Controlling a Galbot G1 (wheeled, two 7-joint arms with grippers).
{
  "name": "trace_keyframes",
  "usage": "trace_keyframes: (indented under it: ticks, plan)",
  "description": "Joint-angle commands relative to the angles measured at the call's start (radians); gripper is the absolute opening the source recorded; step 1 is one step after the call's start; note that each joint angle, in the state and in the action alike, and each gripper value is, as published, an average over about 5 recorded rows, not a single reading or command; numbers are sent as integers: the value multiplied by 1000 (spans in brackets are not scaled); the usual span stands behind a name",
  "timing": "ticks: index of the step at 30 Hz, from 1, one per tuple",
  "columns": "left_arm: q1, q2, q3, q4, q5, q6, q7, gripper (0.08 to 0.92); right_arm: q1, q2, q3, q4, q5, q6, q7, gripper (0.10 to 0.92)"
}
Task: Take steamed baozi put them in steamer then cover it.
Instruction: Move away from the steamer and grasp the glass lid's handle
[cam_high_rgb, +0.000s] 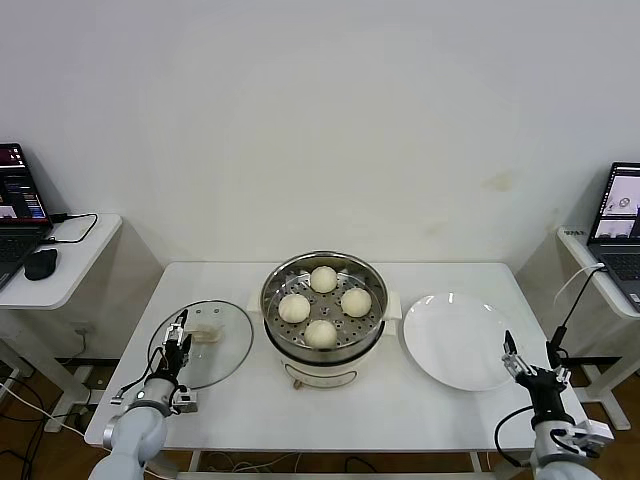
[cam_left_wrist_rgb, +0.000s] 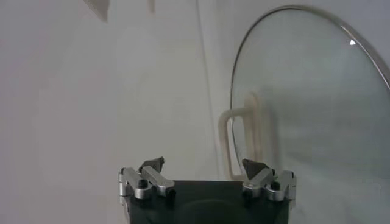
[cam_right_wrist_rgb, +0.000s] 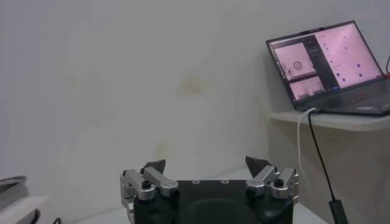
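Currently the four steamed baozi (cam_high_rgb: 322, 306) sit on the perforated tray inside the steamer (cam_high_rgb: 322, 345), which stands uncovered at the middle of the white table (cam_high_rgb: 250, 400).

The cover (cam_high_rgb: 222, 355) lies flat on the table just left of the steamer, its rim close to the steamer base but apart from it. Its cream-white bar handle (cam_left_wrist_rgb: 234, 143) faces the left gripper (cam_high_rgb: 179, 334) — fingers spread wide, holding nothing, hovering over the cover's left edge.

The right gripper (cam_high_rgb: 528, 358) hangs near the table's right front edge, just beside the empty white plate (cam_high_rgb: 458, 340), fingers parted and empty. The plate sits right of the steamer, almost touching its side handle.

Bare table surface runs along the front edge between both arms. Side desks with laptops (cam_high_rgb: 620, 215) flank the table, well apart.
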Motion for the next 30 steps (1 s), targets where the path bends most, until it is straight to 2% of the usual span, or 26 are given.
trace_keyframes:
  ticks: [1, 30]
  plan:
    - [-36, -14, 6, 23, -6, 18, 9, 823, -1, 1, 2, -2, 0, 3, -1, 823]
    - [-102, -53, 14, 100, -36, 49, 3, 823, -20, 9, 14, 2, -6, 13, -11, 823]
